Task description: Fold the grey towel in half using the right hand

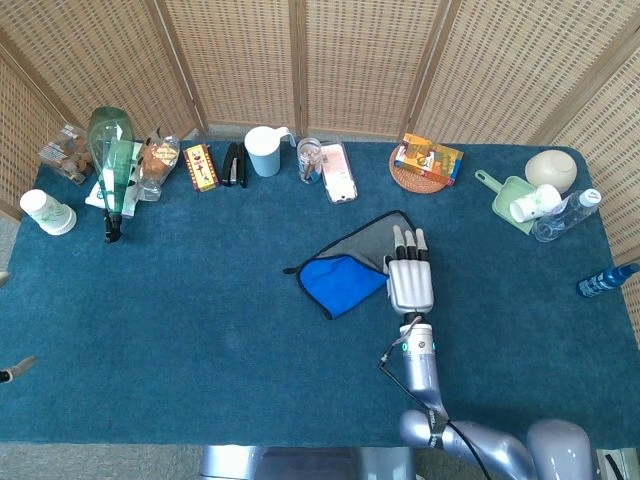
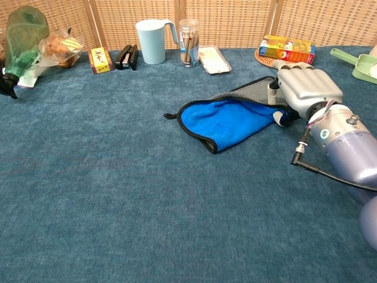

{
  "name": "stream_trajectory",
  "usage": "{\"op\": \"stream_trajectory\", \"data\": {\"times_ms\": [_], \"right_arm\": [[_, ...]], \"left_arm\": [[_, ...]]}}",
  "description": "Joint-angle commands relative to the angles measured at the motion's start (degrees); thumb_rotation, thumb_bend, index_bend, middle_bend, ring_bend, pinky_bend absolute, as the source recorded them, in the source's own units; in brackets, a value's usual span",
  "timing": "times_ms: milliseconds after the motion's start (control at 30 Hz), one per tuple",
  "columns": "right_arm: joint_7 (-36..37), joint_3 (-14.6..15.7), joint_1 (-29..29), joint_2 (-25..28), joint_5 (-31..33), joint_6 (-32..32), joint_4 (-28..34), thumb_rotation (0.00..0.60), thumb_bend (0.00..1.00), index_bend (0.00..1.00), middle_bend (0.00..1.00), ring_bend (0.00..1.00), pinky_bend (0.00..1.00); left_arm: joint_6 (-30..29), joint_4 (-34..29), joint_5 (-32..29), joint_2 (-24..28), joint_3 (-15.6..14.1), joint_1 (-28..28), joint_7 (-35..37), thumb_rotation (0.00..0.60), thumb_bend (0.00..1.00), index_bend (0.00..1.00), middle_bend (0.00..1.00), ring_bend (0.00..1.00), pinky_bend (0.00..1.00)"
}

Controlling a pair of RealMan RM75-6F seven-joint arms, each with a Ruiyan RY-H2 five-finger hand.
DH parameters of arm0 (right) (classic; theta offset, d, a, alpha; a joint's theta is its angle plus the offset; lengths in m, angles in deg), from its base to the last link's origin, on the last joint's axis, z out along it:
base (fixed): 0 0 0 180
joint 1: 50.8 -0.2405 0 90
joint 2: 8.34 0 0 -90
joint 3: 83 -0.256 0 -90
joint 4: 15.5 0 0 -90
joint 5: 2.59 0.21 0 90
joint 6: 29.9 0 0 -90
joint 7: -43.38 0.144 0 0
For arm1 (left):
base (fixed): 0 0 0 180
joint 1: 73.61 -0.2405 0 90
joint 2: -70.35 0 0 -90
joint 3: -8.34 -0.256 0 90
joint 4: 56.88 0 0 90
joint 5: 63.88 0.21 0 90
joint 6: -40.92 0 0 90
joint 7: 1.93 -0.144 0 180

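Note:
The towel (image 1: 372, 240), grey outside and bright blue inside (image 1: 340, 283), lies partly folded at mid-table. In the chest view its blue layer is folded over the grey layer. My right hand (image 1: 410, 282) is at the towel's right edge. The chest view shows that hand (image 2: 307, 88) with fingers curled down over the grey edge and the thumb below by the blue layer, gripping the edge. My left hand's fingertips show at the left edge of the head view.
Along the far edge stand a green bottle (image 1: 110, 150), a stapler (image 1: 233, 163), a pale blue pitcher (image 1: 264, 150), a glass (image 1: 310, 158) and a box on a wicker coaster (image 1: 428, 160). A green scoop (image 1: 508, 200) and bottles (image 1: 565, 215) sit at the right.

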Motion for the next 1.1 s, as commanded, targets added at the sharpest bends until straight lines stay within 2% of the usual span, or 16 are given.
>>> {"op": "stream_trajectory", "data": {"times_ms": [33,167,533,767,1100], "right_arm": [[-0.32,-0.04,-0.2,-0.1,-0.37,0.0,-0.34,0.6,0.39,0.66,0.0,0.0,0.07],[-0.9,-0.28,-0.79,-0.29,-1.22,-0.19,-0.87,0.6,0.4,0.71,0.0,0.0,0.08],[-5.92,-1.44,-3.89,-0.01,-3.39,-0.38,-1.09,0.6,0.4,0.72,0.0,0.0,0.08],[-8.94,-2.66,-6.48,-0.5,-3.58,0.61,-3.82,0.6,0.41,0.72,0.0,0.0,0.09],[-10.18,-4.65,-10.16,-3.16,-2.13,3.32,-11.37,0.6,0.4,0.72,0.0,0.0,0.1]], "left_arm": [[-0.02,0.0,0.03,0.04,-0.02,-0.01,0.03,0.6,0.08,0.0,0.0,0.0,0.0],[0.0,0.11,-0.2,0.06,0.03,-0.03,0.27,0.6,0.08,0.0,0.0,0.0,0.0],[0.34,0.15,-0.37,0.12,0.09,0.14,0.35,0.6,0.08,0.0,0.0,0.0,0.0],[-0.03,0.15,0.06,0.11,0.0,-0.02,0.34,0.6,0.08,0.0,0.0,0.0,0.0],[0.64,0.36,-1.11,-0.02,0.33,0.34,0.33,0.6,0.08,0.0,0.0,0.0,0.0]]}}
